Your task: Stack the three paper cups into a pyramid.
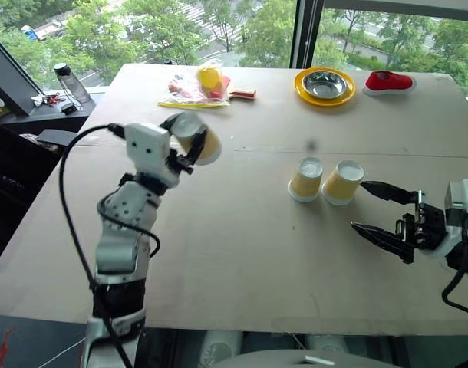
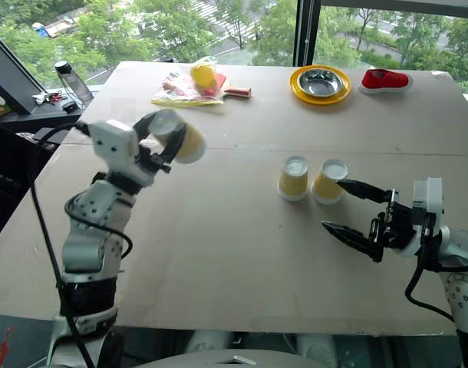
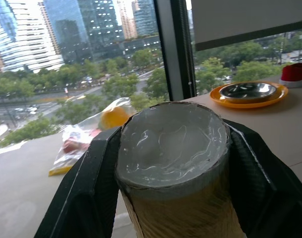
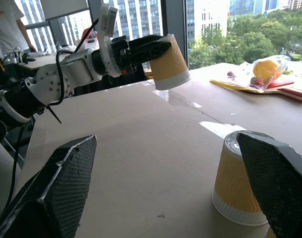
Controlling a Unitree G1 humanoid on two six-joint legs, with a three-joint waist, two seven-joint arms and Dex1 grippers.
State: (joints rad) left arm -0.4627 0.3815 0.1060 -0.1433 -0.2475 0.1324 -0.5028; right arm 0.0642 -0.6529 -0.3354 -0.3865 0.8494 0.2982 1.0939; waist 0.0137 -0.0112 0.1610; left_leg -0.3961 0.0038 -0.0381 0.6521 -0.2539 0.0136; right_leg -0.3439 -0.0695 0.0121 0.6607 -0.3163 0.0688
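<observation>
Steel bowl (image 1: 324, 83) — on yellow plate (image 1: 301, 89)

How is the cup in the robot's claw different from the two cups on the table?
The held cup is up in the air, tipped sideways; the two table cups stand upside down, side by side on the table. The left claw squeezes the held cup; nothing holds the table cups, and the open right claw waits beside them. All three are ribbed, yellow-tan and white.

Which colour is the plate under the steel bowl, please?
The plate under the bowl is yellow, seen best in the left eye view.
</observation>
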